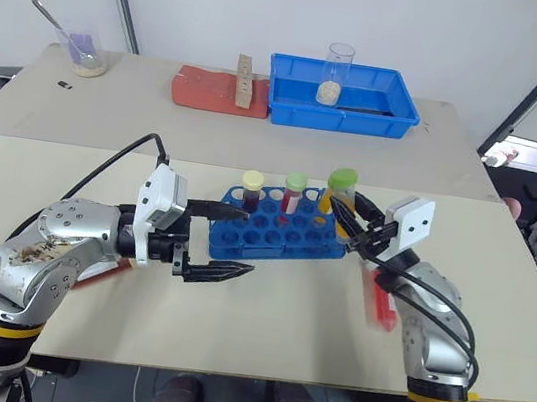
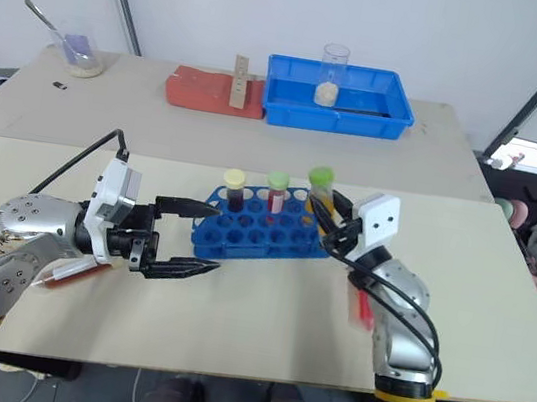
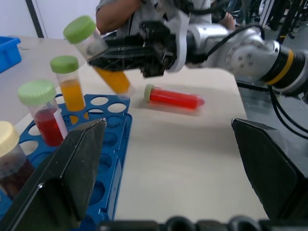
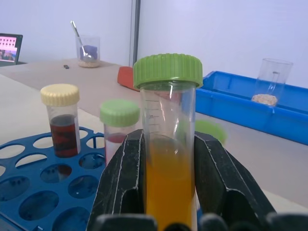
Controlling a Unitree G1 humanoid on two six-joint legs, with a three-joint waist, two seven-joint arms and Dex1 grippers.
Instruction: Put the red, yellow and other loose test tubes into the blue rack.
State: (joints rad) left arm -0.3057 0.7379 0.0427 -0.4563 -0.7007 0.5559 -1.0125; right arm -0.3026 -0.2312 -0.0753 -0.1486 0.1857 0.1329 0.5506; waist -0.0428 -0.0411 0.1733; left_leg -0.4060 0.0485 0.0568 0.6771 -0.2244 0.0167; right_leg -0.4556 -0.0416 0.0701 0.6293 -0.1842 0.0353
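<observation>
Right gripper is clamping a yellow tube upright over the blue rack, center frame, for insertion; left gripper is hanging wide open, empty, bracing nearby.

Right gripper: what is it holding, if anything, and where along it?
The right gripper holds a green-capped tube of yellow-orange liquid around its lower body, over the liquid.

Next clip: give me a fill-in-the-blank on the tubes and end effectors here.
The right end effector grips a yellow-orange tube with a ___ cap.
The left end effector stands ___, holding nothing.
The tube lying on the table holds ___ liquid.
In the blue rack, the dark tube has a ___ cap.
Missing: green; open; red; cream.
</observation>
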